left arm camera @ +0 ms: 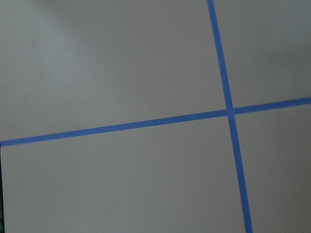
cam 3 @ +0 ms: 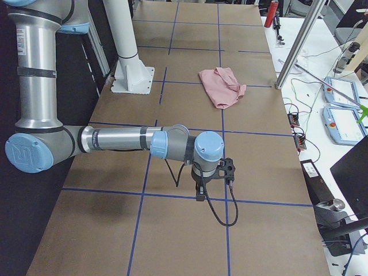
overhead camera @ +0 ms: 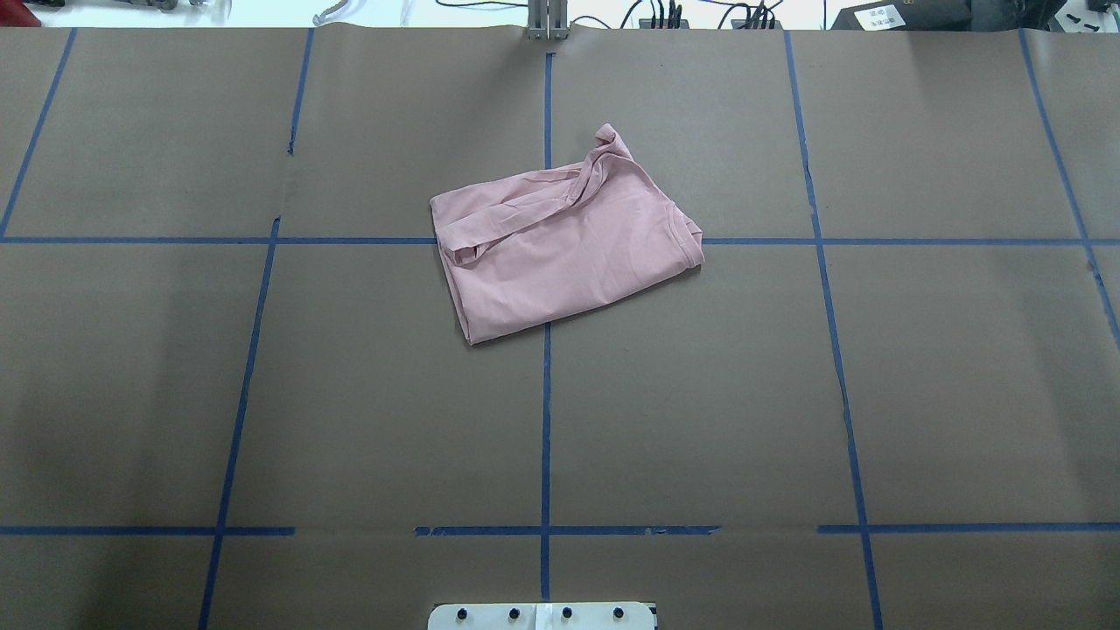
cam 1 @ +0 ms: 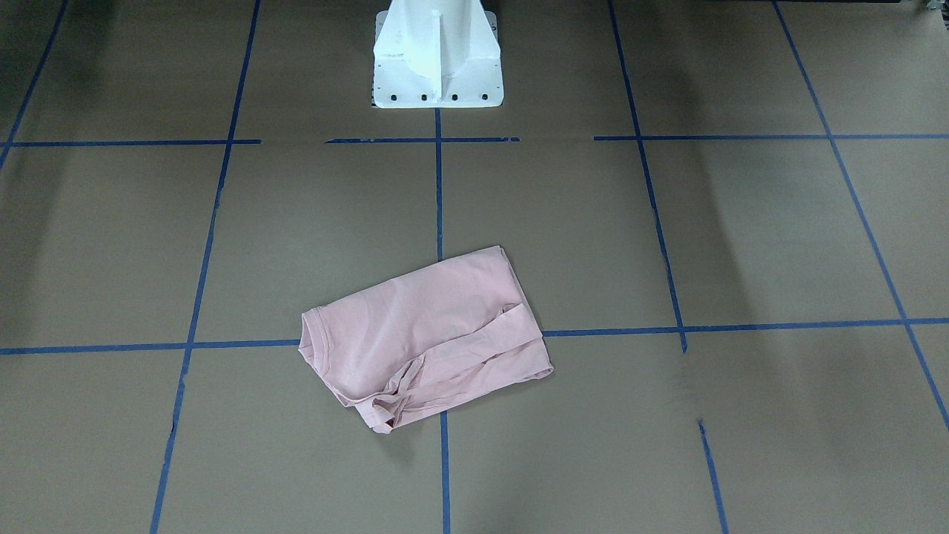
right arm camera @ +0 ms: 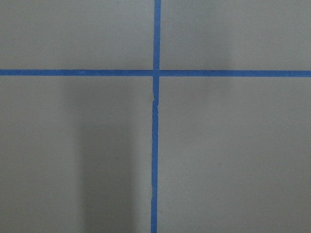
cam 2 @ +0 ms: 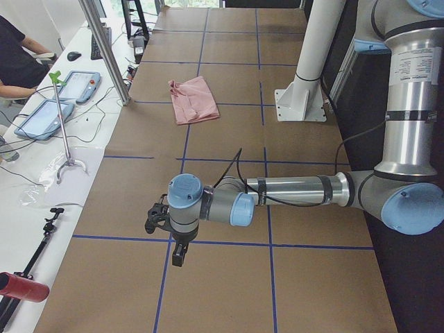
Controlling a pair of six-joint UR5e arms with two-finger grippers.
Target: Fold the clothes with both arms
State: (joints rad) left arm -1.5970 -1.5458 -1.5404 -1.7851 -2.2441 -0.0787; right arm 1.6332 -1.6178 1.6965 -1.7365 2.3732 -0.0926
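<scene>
1. Two grippers stood far out at opposite ends of the table (overhead camera: 962, 394). The left gripper (cam 2: 158, 218) showed only in the left-end view and the right gripper (cam 3: 227, 168) only in the right-end view. From those side views I could not tell whether either one's jaws were wide or narrow. No cloth hung from either.
2. One pale pink T-shirt (overhead camera: 569, 254) lay mid-table, at 12 o'clock from the white pedestal (cam 1: 437, 67) in the overhead view. It lay astride the centre tape line (overhead camera: 546, 420), doubled into a rough oblong with no print showing.
3. Its long axis ran from 8 o'clock to 2 o'clock in the overhead view. The ribbed collar (overhead camera: 691, 241) sat at the 3 o'clock end. A loose sleeve (overhead camera: 525, 206) trailed across the 11 o'clock edge.
4. Read on the overhead view's clock face, the shirt lay at 3 o'clock from the left gripper and at 9 o'clock from the right gripper. It was well apart from both. Each wrist camera looked down on nothing but brown paper and a tape cross (left arm camera: 230, 112).
5. Somewhat more of the cloth lay on the robot's right of the centre line. I judged that the right gripper had the slightly shorter way in, towards the collar end, while the left gripper would meet the opposite short end. Any further fold looked to need both travelling inward along the table's length first.
</scene>
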